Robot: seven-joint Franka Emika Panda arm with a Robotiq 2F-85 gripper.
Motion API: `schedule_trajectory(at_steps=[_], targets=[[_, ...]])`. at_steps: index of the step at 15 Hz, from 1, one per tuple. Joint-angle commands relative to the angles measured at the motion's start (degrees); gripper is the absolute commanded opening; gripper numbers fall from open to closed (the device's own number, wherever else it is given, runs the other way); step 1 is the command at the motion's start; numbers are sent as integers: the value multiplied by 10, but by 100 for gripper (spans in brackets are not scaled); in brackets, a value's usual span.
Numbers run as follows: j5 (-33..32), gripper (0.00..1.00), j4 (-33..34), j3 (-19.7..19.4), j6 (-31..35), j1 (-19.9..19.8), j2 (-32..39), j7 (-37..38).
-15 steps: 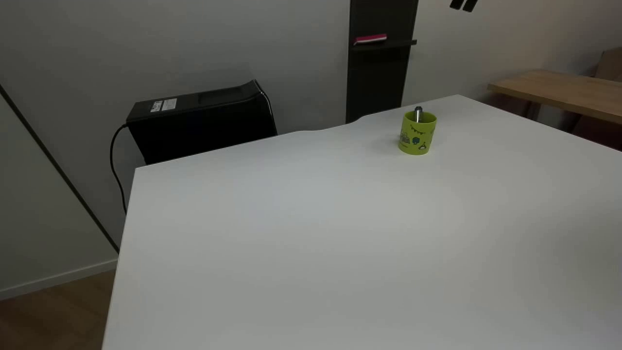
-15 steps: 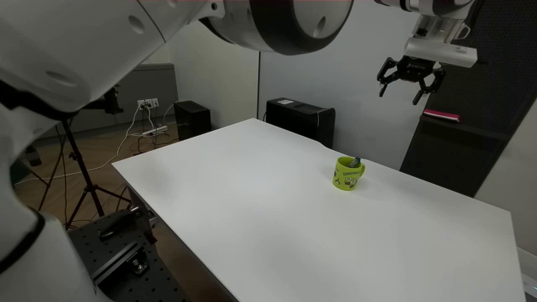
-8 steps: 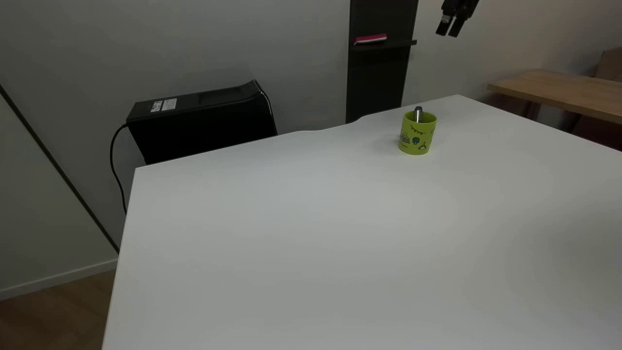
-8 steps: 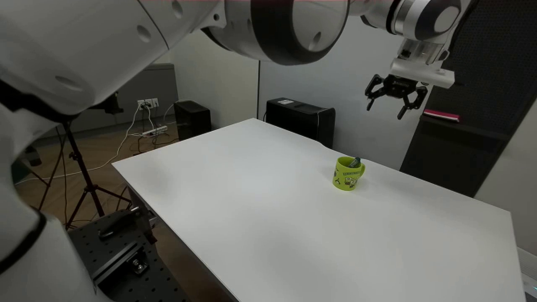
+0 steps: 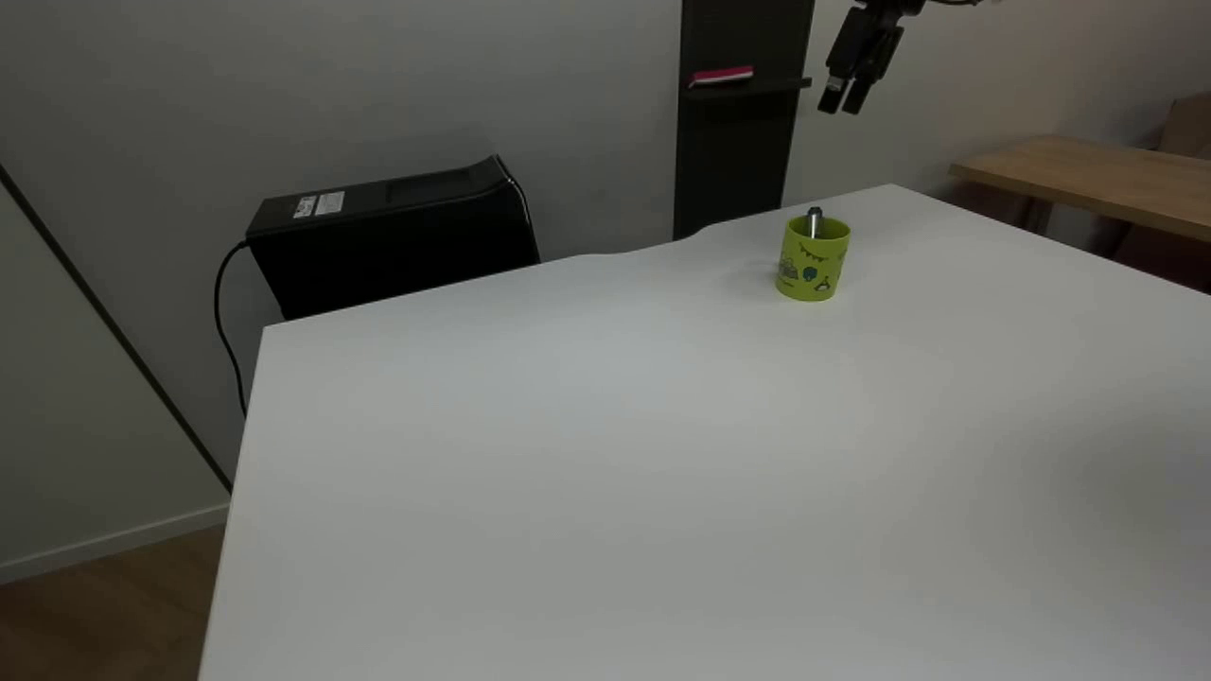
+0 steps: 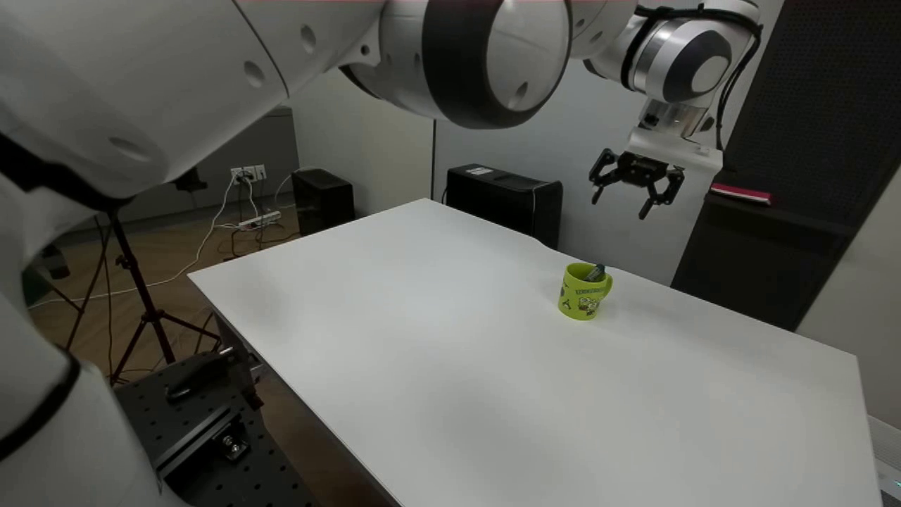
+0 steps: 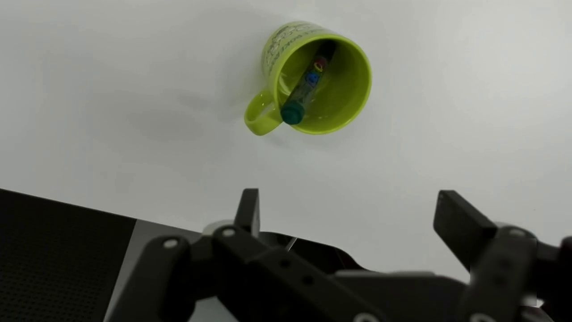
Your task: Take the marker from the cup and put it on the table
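Note:
The lime-green cup stands upright on the white table, near the table's back edge; it also shows in an exterior view. The marker leans inside the cup in the wrist view, its green end at the rim by the handle. Its tip sticks out above the rim in both exterior views. My gripper is open and empty, in the air above the cup and to its back side. In the wrist view the gripper has its fingers wide apart, with the cup ahead of them.
A black box-shaped device stands behind the table's back edge. A dark panel with a red-and-white item on its ledge stands behind the table too. A wooden table is beyond the corner.
My gripper has come down and moved closer to the cup, leftward in both exterior views, staying open. The cup and marker have not moved.

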Motion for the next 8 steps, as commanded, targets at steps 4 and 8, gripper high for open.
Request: schedule_trajectory(at_steps=[4, 8], targets=[[-2, 100, 4, -1, 1, 7, 21, 1], [-5, 100, 2, -4, -1, 7, 32, 5]])
